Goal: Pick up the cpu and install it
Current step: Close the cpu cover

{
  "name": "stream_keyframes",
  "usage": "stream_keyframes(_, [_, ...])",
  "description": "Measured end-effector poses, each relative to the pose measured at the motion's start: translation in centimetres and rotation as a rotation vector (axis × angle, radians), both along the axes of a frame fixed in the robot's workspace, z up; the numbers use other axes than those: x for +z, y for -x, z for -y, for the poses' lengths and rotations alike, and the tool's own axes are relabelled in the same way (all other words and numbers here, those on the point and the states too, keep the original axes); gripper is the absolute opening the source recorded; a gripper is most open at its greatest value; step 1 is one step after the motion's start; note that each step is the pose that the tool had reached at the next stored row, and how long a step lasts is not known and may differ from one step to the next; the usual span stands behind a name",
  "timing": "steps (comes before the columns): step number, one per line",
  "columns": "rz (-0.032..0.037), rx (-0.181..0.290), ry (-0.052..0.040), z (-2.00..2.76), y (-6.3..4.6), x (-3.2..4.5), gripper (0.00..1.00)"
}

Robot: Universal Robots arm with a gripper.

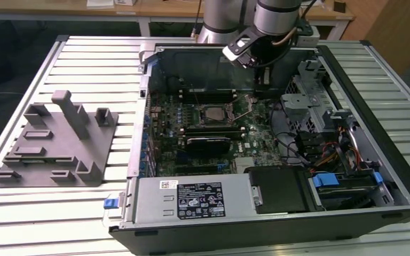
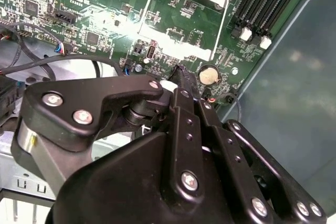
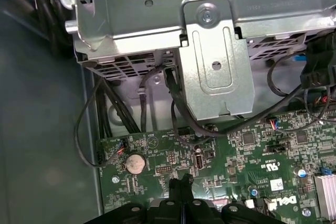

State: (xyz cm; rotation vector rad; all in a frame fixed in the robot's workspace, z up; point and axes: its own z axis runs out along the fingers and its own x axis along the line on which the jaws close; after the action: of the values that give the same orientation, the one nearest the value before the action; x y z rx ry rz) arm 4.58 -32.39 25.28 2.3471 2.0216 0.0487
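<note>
Hovering over the green motherboard point(image 3: 231, 153) near its coin battery point(image 3: 135, 163), fingers point(image 3: 175, 191) pressed together.

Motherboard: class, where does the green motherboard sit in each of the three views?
Exterior view: motherboard inside the open computer case, under the arm.
Second wrist view: motherboard beyond the tool.
First wrist view: motherboard between the tool and the metal drive cage.
Shared landmark: the coin-cell battery near the tool's tip, in both wrist views.

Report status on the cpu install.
Gripper shut, over motherboard by coin cell. Cpu in socket: yes. Cables nearby, not blocking.
</note>
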Motion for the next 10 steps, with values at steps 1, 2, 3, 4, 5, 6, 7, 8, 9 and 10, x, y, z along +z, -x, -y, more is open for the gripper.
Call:
stream_keyframes(1, [0.0,0.004,0.0014,0.0,0.0,-0.07,0.11])
stream_keyframes(2, [0.0,0.005,0.0028,0.0,-0.03,-0.13,0.11])
stream_keyframes(3, [0.0,0.006,0.0034,0.0,-0.1,-0.16,0.11])
stream_keyframes(4, [-0.0001,0.005,0.0039,0.0,-0.18,-0.19,0.11])
stream_keyframes(5, [-0.0001,0.004,0.0042,0.0,-0.27,-0.21,0.11])
stream_keyframes(6, [0.0,0.004,0.0042,0.0,-0.33,-0.25,0.11])
stream_keyframes(7, [0.0,0.004,0.0042,0.0,-0.35,-0.32,0.11])
stream_keyframes(8, [0.0,0.004,0.0041,0.0,-0.35,-0.42,0.11])
stream_keyframes(9, [0.0,0.003,0.0042,0.0,-0.35,-0.54,0.11])
stream_keyframes(10, [0.0,0.003,0.0042,0.0,-0.35,-0.67,0.11])
